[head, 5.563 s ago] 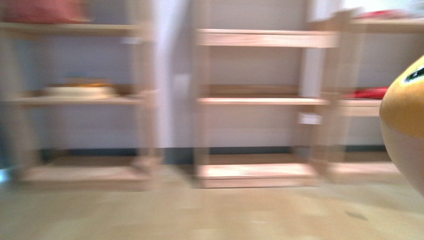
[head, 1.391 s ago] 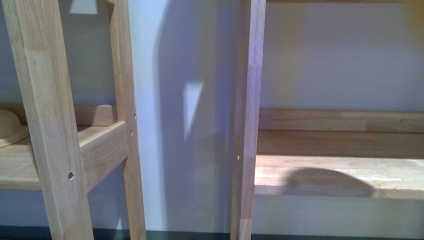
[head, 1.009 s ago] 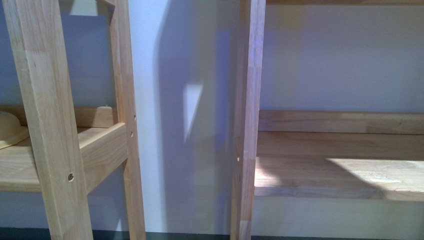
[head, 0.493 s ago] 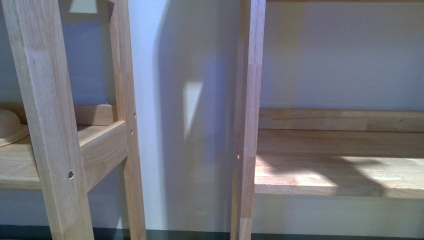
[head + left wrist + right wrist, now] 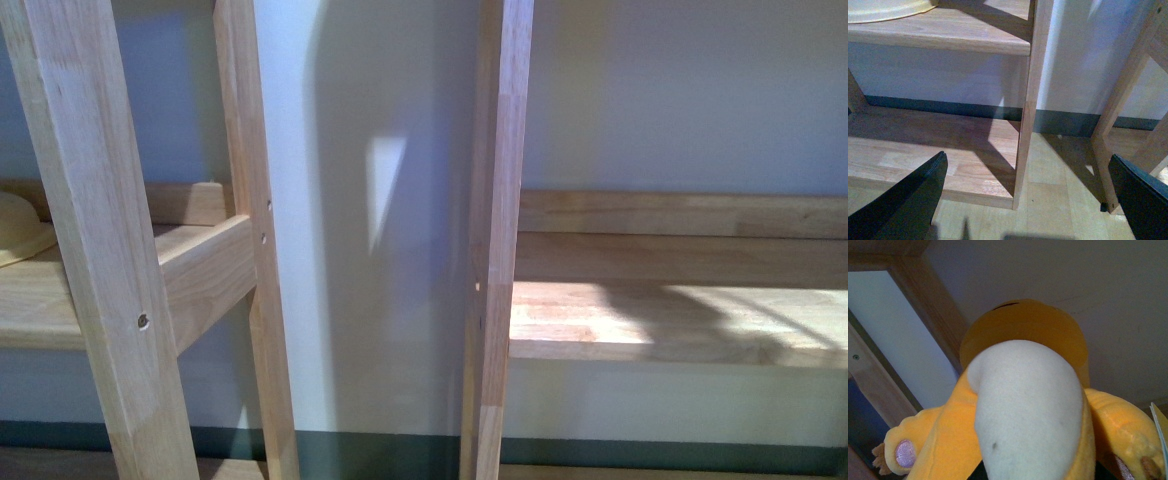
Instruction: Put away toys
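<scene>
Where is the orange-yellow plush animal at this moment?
Only the right wrist view shows the plush animal, close before that camera, with a wooden shelf post behind it.

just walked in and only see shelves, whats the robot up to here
The robot is up close to some wooden shelves. An orange plush toy fills the right wrist view, so the right arm seems to be carrying it, though the grip itself is hidden. The left gripper is open and empty, low near the floor. In the front view no toy lies on the shelves yet.
</scene>
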